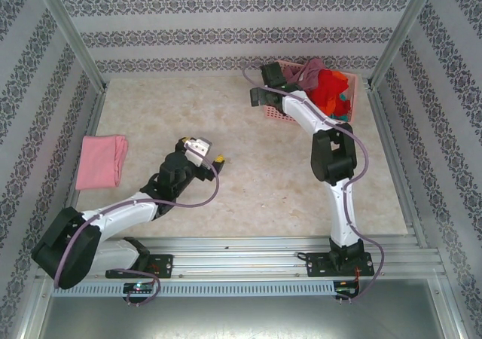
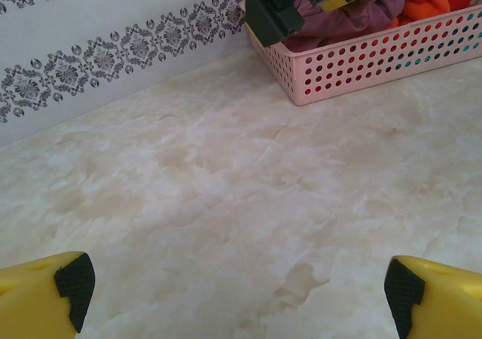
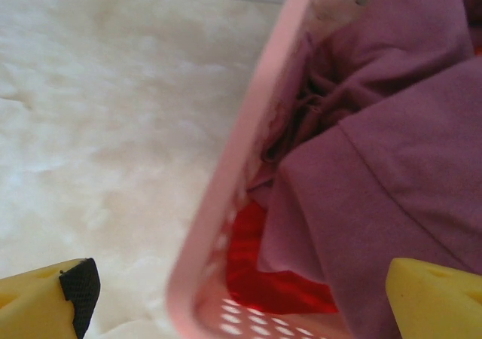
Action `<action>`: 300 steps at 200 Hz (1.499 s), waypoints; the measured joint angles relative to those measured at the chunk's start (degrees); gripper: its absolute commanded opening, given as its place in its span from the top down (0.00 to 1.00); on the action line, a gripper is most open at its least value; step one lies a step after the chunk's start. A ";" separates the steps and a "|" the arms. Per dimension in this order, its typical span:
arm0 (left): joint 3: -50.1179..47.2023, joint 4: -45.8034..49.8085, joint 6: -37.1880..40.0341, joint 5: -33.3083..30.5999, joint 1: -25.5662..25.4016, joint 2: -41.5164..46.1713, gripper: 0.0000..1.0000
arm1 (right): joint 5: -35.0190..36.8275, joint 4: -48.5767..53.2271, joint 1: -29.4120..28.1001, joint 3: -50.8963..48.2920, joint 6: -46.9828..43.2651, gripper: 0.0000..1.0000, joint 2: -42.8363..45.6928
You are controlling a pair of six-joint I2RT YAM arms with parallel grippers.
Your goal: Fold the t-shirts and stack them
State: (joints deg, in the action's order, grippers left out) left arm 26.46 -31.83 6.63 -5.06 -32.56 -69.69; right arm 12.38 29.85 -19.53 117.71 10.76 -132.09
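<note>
The basket (image 3: 239,158) sits at 1 o'clock on the table (image 1: 263,196). The mauve shirt (image 3: 392,181) lies bunched on top of the pile in it, with the red shirt (image 3: 260,267) under it and the orange shirt (image 2: 422,0) beside them. The pink shirt (image 1: 102,160) lies folded at 9 o'clock, well apart from the basket. The right gripper (image 3: 239,297) hangs over the basket's edge with its fingers wide apart and nothing in them. One finger is over the table outside and the other is over the mauve shirt inside. That is the risk: if it goes down and closes here, I think it pinches the plastic wall along with the cloth, and the whole basket may tip or lift. It should slide toward 3 o'clock in its own view first. The mauve shirt rests right on the red one, so a deep grab may pull both out. The left gripper (image 2: 237,282) is near the middle of the table, fingers wide apart and empty, too far off to hold the basket down
</note>
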 measured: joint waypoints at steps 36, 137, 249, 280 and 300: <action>-1.77 0.90 -0.24 -0.85 0.00 1.66 0.00 | 2.40 7.19 2.54 4.52 -1.38 0.02 -2.60; -2.03 1.46 -1.05 -1.20 0.00 2.56 0.00 | -2.58 8.59 4.48 0.37 -1.09 0.04 1.20; -2.47 2.10 -1.09 -1.66 0.00 4.46 0.00 | 0.50 12.37 1.51 12.33 0.00 0.08 -7.65; -2.64 2.12 -1.09 -1.64 0.00 4.46 0.00 | 5.29 15.08 1.77 12.79 -0.42 0.14 -8.37; -2.71 2.14 -1.09 -1.64 0.00 4.46 0.00 | 7.32 15.82 2.10 12.70 -0.61 0.14 -8.37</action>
State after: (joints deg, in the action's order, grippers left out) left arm 23.75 -29.69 5.54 -6.70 -32.56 -65.23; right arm 19.70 45.67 -17.43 130.41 10.15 -140.46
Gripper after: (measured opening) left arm 0.996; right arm 0.856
